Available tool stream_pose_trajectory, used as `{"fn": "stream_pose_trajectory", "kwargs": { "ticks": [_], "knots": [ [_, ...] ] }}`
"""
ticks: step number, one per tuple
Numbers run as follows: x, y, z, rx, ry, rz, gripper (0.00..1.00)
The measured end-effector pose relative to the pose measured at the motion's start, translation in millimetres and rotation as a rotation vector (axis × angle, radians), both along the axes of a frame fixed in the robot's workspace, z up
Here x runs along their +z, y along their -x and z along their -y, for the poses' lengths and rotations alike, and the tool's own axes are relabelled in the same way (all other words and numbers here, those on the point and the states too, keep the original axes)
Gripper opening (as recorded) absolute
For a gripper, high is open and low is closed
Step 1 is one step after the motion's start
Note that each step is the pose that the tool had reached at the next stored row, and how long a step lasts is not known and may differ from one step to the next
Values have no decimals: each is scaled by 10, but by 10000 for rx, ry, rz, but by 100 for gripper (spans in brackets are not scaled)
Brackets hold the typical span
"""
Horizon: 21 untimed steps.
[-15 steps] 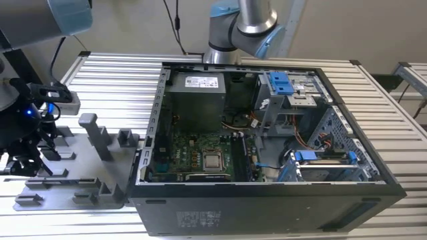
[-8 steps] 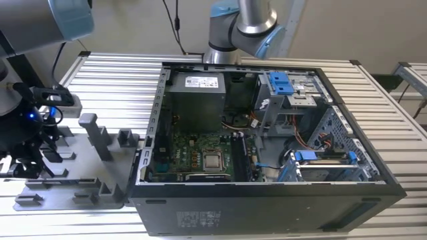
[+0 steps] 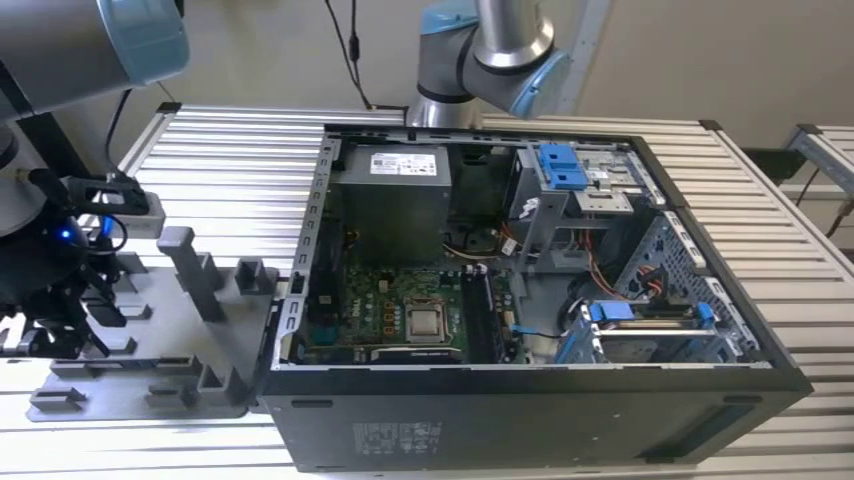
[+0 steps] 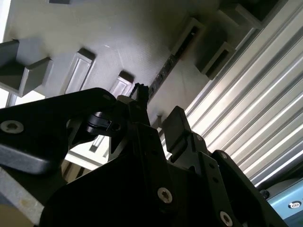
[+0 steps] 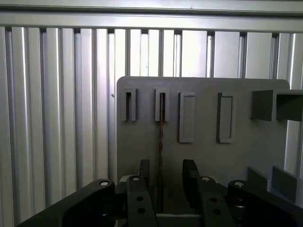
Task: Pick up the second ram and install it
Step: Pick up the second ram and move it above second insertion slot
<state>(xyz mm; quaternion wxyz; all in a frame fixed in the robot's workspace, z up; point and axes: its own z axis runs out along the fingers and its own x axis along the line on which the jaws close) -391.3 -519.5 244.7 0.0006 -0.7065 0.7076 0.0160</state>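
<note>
Slatted metal worktop (image 3: pixel 227 160), carrying a grey tray (image 3: pixel 147 395) at the exterior view's left and an open computer case (image 3: pixel 534 425) just beside it, toward the exterior view's right. Inside the case, a green motherboard (image 3: pixel 387 300) lying flat, with a grey power supply (image 3: pixel 390 195) beyond it. Arm (image 3: pixel 74 40) bent down over the tray, dark wrist end low among the tray's upright grey posts (image 3: pixel 187 265).

In the first wrist view, the second ram (image 5: pixel 161 137): a thin dark strip seen edge-on. Stands in the tray, far end seated in a small raised holder (image 5: pixel 162 104), one of a row of such holders on the tray's face. Runs from there straight toward the camera and passes between the jaws.

Jaws spread, one on each side of the strip, neither touching it. Open gap on both sides, narrower on one side than on the other. Nothing pinched.

In the second wrist view, the strip (image 4: pixel 163 71) again, dark against the pale tray (image 4: pixel 118 42), leading from a holder down toward the black fingertips (image 4: pixel 177 123). Near end lost behind the black gripper body. Bright worktop slats (image 4: pixel 255 104) just past the tray's edge.
</note>
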Motion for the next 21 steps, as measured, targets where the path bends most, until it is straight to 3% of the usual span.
{"fn": "stream_pose_trajectory", "kwargs": {
  "ticks": [13,21],
  "knots": [
    [-73,3,0,0,1,0,42],
    [-177,42,1,1,1,0,42]
  ]
}}
